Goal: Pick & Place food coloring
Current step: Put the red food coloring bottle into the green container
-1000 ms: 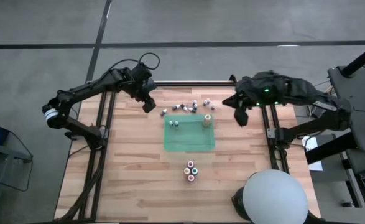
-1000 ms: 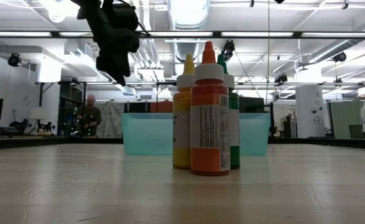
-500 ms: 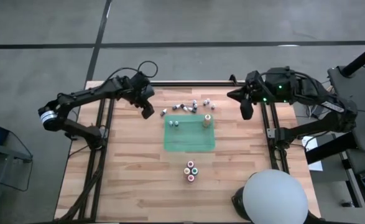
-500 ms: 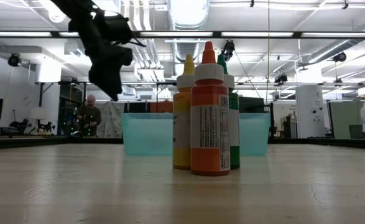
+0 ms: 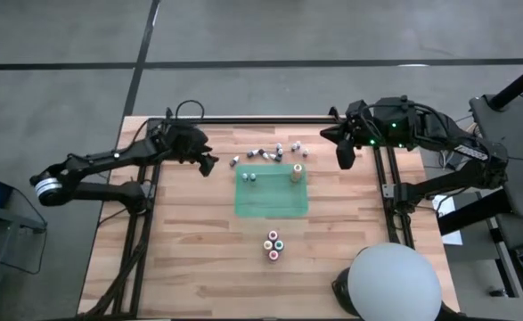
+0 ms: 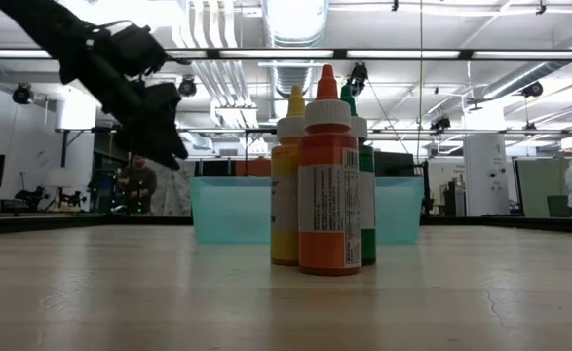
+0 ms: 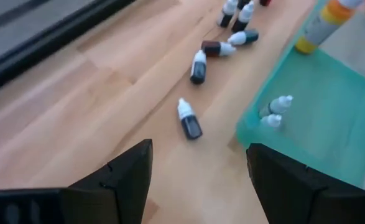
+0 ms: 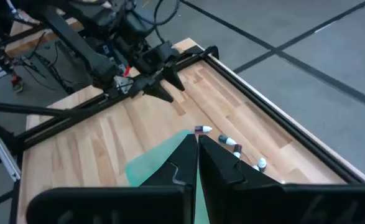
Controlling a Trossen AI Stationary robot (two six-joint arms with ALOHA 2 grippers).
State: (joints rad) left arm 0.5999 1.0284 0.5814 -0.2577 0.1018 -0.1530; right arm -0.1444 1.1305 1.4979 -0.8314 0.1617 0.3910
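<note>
Okay, going big to small:
table: wooden top, carrying everything here.
green tray: standing mid-table; in the left wrist view two tiny pale-capped bottles are standing in it near its edge.
my left gripper: hovering over the table's far left part, well apart from the tray; fingers standing apart with nothing between them.
my right gripper: hanging over the far right edge of the table, fingers pressed together, holding nothing.
upright cluster: four taller bottles standing together on the near side of the tray, off it; the low view is showing an orange one in front.
yellow-orange dropper bottle: standing in the tray's far right corner.
scattered tiny bottles: lying on bare wood just beyond the tray's far edge, most on their sides; nearest to my left fingers is a dark one with a white cap.
</note>
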